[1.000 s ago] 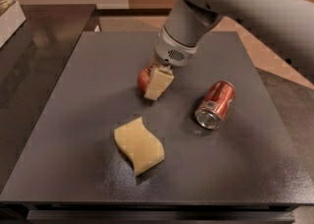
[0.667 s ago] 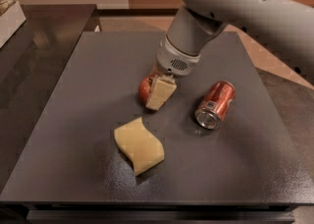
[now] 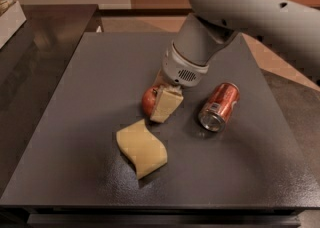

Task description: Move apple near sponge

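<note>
At the far left edge, a pale boxy object (image 3: 11, 14) is seen only in part, set beyond the left side of the dark tabletop (image 3: 90, 97). One sponge (image 3: 141, 148), one apple (image 3: 148, 101), one claw (image 3: 159, 103) and one soda can (image 3: 219, 107) are counted on or over the tabletop. The sponge is laid flat towards the near edge, left of centre, with its long axis run from upper left to lower right. Just beyond its far corner, near it but apart, the apple is found. No long axis can be given for so round a fruit, and its stem is hidden, so the way it points cannot be told. The apple is being let go by the claw. One pale-yellow finger (image 3: 166, 104) is at its right side, and the other is hidden behind it. Whether the apple touches the tabletop cannot be told. Further right, apart from the claw, the can is laid on its side, its top end turned to the near left. From the upper right, the grey arm (image 3: 240, 12) is reached down to the claw.
</note>
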Available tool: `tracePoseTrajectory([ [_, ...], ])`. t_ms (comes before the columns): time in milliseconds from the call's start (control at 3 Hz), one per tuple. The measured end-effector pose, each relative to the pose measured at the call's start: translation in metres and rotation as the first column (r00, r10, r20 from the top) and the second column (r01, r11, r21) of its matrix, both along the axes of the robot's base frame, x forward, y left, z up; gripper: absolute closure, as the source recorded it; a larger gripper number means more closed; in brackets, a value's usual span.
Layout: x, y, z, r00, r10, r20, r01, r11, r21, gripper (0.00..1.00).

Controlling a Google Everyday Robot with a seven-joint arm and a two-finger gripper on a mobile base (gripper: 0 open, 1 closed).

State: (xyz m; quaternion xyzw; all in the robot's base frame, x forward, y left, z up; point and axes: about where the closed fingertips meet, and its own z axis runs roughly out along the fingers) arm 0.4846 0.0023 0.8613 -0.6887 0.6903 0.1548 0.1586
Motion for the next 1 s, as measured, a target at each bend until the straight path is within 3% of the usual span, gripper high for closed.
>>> tracePoseTrajectory([
  [333,0.0000,0.0008,0.0008,1.0000,0.001,0.003,-0.001,1.000,-0.001,0.15],
  [667,-0.0008,0.0015,0.0014,1.0000,0.002,0.005,-0.002,1.000,-0.002,0.00],
  [1000,-0.0009,0.0015,0.0014,1.0000,0.002,0.005,-0.002,1.000,-0.002,0.00],
])
